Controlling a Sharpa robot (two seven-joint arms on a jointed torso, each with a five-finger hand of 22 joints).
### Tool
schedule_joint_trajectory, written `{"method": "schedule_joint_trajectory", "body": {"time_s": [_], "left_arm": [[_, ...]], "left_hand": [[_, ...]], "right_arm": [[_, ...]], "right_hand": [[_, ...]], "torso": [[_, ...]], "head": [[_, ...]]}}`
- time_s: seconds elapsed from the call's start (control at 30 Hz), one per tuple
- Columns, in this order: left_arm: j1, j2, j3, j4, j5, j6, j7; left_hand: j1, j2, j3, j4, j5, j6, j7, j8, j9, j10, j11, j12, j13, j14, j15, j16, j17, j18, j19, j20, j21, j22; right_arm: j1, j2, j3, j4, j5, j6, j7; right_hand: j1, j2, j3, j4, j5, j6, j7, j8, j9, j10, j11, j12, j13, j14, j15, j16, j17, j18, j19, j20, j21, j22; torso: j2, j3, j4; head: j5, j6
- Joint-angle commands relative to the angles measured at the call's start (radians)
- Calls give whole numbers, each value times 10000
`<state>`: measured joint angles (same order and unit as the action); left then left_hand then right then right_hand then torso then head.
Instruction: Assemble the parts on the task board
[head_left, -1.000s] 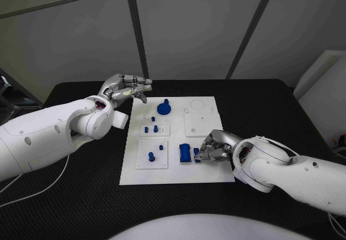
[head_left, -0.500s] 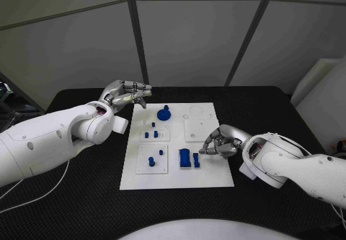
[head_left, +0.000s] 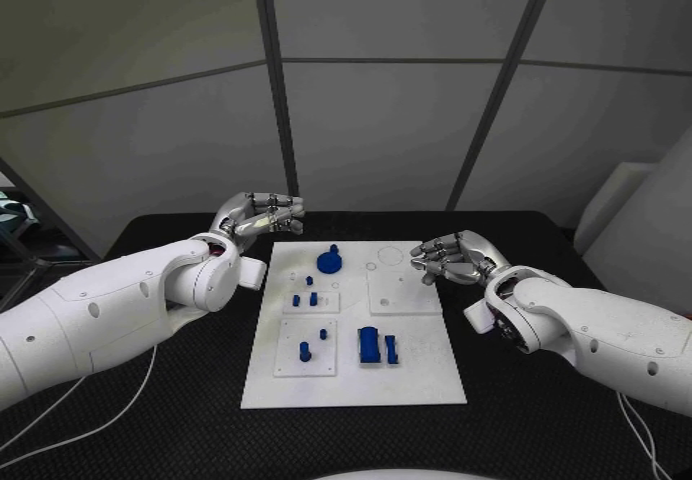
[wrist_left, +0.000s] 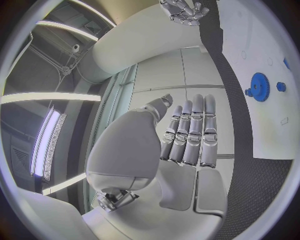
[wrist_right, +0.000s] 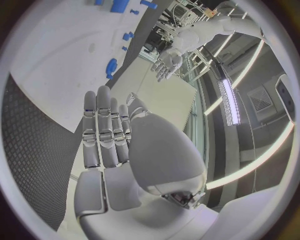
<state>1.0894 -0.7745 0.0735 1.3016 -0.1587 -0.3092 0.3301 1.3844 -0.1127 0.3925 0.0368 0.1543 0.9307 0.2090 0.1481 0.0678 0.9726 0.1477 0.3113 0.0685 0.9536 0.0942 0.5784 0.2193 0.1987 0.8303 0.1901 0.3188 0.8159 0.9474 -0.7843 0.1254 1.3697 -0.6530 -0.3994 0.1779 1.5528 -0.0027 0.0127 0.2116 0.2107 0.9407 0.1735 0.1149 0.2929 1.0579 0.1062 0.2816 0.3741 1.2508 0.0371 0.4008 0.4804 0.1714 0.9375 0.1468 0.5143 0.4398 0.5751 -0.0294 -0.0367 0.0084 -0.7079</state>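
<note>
With both the left hand (head_left: 260, 214) and right hand (head_left: 453, 257) hovering empty, fingers loosely apart, flanking the far end of the task board (head_left: 355, 385) carrying the blue parts (head_left: 375, 345), any hasty reach is risking toppling upright pegs.

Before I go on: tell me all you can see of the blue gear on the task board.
The blue gear is a round toothed disc, seemingly plastic, with a small knob beside its far edge. It lies flat near the far edge of the white task board, left of centre; the left wrist view shows its teeth plainly. Neither the left hand nor the right hand touches it.
</note>
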Motion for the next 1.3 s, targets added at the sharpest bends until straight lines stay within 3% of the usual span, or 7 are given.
{"method": "schedule_joint_trajectory", "body": {"time_s": [0.03, 0.4, 0.43, 0.8, 0.87, 1.27, 1.3], "left_arm": [[-27, 162, 9, -333, 1071, -231, 608], [-177, 994, 12, -1493, 1507, -420, 1196], [-181, 955, 4, -1410, 1047, -220, 631], [-248, 638, -228, -123, 1216, -1599, 1030], [-279, 491, -335, 470, 1295, -2235, 1213], [-391, -38, -723, 2614, 1578, -4533, 1877], [-393, -48, -730, 2656, 1583, -4578, 1890]], "left_hand": [[-43, -31, -21, 119, -38, -20, -40, 15, -13, 160, 37, -273, -58, 40, 176, -1053, -406, -269, -1004, 300, -1128, -912], [-61, -18, -580, 249, -28, -139, -239, -551, -27, -113, 347, -1573, -64, -380, 672, -3817, -1350, -125, -1487, 934, -2511, -3068], [-4181, 308, -1553, -368, -463, -2877, -767, -1481, -678, -2972, -220, -1992, -685, -3144, 135, -4337, -2193, -872, -3586, 76, -3188, -4542], [-7435, 1127, -2376, -368, -831, -5045, -1225, -1481, -678, -5258, -627, -2398, -685, -5277, -196, -4878, -2193, -1239, -5129, -581, -3188, -5805], [-7996, 1127, -2510, -368, -1543, -5419, -1300, -1481, -678, -5650, -702, -3113, -685, -5650, -942, -4958, -2193, -1238, -5402, -701, -3188, -6011], [-10311, 1127, -3070, -368, -1543, -6954, -2090, -1481, -678, -7262, -1477, -3113, -685, -7188, -942, -5784, -2193, -1987, -6549, -1178, -3188, -6863], [-10415, 1127, -3095, -368, -1543, -7024, -2090, -1481, -678, -7332, -1477, -3113, -685, -7258, -942, -5784, -2193, -1987, -6600, -1198, -3188, -6900]], "right_arm": [[31, 453, 80, -741, 1766, -192, 1829], [35, 1537, 193, -2201, 2501, 311, 2390], [19, 1471, 187, -2115, 1895, 43, 1770], [319, 1045, -242, -889, 3275, -1073, 2262], [457, 849, -440, -324, 3911, -1588, 2488], [998, 81, -1214, 1891, 6404, -3604, 3376], [1011, 63, -1233, 1945, 6465, -3653, 3397]], "right_hand": [[165, -48, 284, 81, -26, 67, 55, -254, -259, 46, 104, -596, -788, -783, 250, -1153, -594, -20, -555, 209, -649, -374], [-410, -323, 950, -107, -45, -83, 291, -519, -1440, 99, 503, -1882, -3028, -1560, 906, -3379, -2804, 138, -843, 998, -2806, -1956], [-4874, 27, 615, -678, -631, -2895, -344, -1149, -1839, -3100, 5, -2816, -3741, -4796, 516, -4008, -3314, -515, -3439, 252, -3441, -2629], [-8474, 27, -127, -1201, -1140, -5053, -787, -1149, -2929, -5590, -330, -2816, -3741, -7398, -371, -4008, -3891, -765, -5377, -309, -4067, -3271], [-9086, 27, -127, -1278, -1225, -5432, -868, -1149, -2929, -6024, -1062, -2816, -3741, -7846, -371, -4008, -3970, -793, -5726, -410, -4154, -3370], [-11575, 27, -127, -2116, -2107, -6967, -1735, -1149, -2929, -7783, -1062, -2816, -3741, -9647, -371, -4008, -4804, -1012, -7132, -1468, -5143, -4398], [-11746, 27, -127, -2116, -2107, -7074, -1735, -1149, -2929, -7906, -1062, -2816, -3741, -9775, -371, -4008, -4804, -1714, -7224, -1468, -5143, -4398]], "torso": [[-198, -2, -54], [-306, 64, 43], [-286, 18, 29], [-305, 249, 312], [-308, 284, 355], [-309, 294, 367], [-309, 294, 367]], "head": [[62, 211], [117, 470], [106, 403], [-53, 969], [-77, 1054], [-84, 1079], [-84, 1079]]}}
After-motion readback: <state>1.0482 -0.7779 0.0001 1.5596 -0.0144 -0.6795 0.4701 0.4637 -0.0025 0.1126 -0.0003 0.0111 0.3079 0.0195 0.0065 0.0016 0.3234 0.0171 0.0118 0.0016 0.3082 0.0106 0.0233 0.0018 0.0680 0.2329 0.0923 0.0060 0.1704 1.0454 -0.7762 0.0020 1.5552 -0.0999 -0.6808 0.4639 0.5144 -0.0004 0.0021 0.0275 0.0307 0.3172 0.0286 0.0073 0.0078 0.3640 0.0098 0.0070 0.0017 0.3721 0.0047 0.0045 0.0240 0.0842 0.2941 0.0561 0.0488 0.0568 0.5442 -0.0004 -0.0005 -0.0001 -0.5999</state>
